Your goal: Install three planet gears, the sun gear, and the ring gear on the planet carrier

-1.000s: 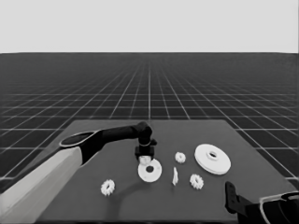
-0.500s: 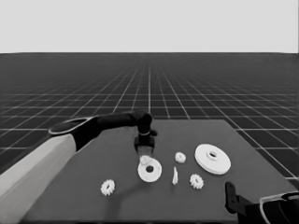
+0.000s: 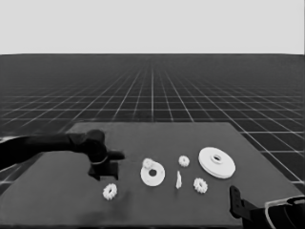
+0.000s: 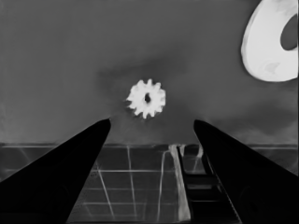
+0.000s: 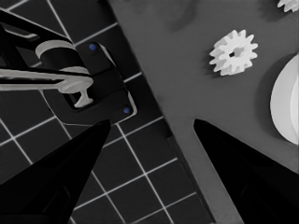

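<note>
Left wrist view: left gripper (image 4: 152,123) wide open, empty, over planet gear (image 4: 146,98); right gripper (image 5: 152,122) parked, open.

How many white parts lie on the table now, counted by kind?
Small toothed gears: 4, namely one near the left gripper, one on the smaller round part, one, one
Smaller round part: 1
Larger round part: 1
Thin white piece: 1
Total: 7
</note>
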Motion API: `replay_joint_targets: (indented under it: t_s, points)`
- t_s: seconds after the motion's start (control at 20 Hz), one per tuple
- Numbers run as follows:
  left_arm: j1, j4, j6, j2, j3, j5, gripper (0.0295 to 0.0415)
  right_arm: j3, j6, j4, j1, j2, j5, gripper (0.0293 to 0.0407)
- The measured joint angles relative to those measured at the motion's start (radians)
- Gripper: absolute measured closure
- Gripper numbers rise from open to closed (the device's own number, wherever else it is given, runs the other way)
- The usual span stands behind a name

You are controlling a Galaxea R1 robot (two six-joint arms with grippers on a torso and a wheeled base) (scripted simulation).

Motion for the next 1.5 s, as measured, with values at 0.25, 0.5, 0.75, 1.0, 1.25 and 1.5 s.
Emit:
replay_joint_targets:
  t_s: [0.25,0.5,0.75,1.0,1.25,1.5]
  points:
    - [0.100,0.106,0.033,-0.014,-0.018,-0.021,0.0326,0.000,0.000,0.000,0.000,0.000,0.000,0.0315]
    - [0.235,0.228,0.084,0.013,-0.111,-0.070,0.0326,0.000,0.000,0.000,0.000,0.000,0.000,0.0315]
    - [0.243,0.235,0.088,0.016,-0.119,-0.074,0.0361,0.000,0.000,0.000,0.000,0.000,0.000,0.0315]
    - [0.242,0.236,0.088,0.016,-0.119,-0.074,0.0398,0.000,0.000,0.000,0.000,0.000,0.000,0.0315]
    - [0.165,0.154,0.049,-0.009,-0.043,-0.033,0.0398,0.000,0.000,0.000,0.000,0.000,0.000,0.0315]
    - [0.013,0.014,0.011,-0.026,0.019,-0.003,0.0398,0.000,0.000,0.000,0.000,0.000,0.000,0.0315]
